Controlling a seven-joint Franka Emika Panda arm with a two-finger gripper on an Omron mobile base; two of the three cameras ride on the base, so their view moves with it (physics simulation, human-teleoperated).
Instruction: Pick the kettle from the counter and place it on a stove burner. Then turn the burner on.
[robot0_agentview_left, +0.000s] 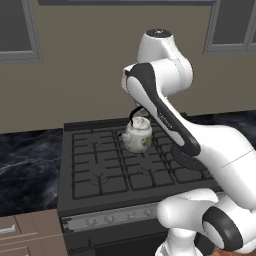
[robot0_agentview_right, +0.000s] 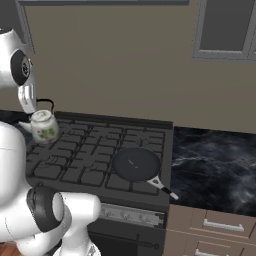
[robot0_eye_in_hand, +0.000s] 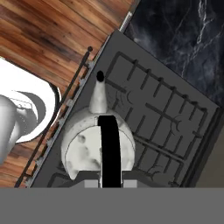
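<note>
Kettle (robot0_eye_in_hand: 97, 148), nearest the hand camera, hangs by its thin black arched handle (robot0_eye_in_hand: 110, 148) from the gripper, which cannot be seen clearly enough to say whether it is clenched on the handle or not; the kettle's slight tilt and its height above the stove (robot0_agentview_left: 100, 160) suggest it is being carried rather than resting. Relative to the stove, the kettle sits over the rear middle burners (robot0_agentview_left: 142, 155), spout (robot0_eye_in_hand: 98, 94) pointing toward the stove's left side. The likely reason for this position is placement on a free grate section, since the frying pan (robot0_agentview_right: 136, 165) occupies a burner at the stove's front, toward its right side. Lowering onto the burner appears still to be done, and the knobs look untouched. Black veined marble desk (robot0_agentview_right: 215, 160) flanks the stove on both sides, above brown drawers (robot0_agentview_right: 210, 227). Behind the stove rises a plain tan wall (robot0_agentview_right: 125, 65) with grey-framed panels (robot0_agentview_right: 222, 27); beneath, a wooden floor (robot0_eye_in_hand: 57, 39).
</note>
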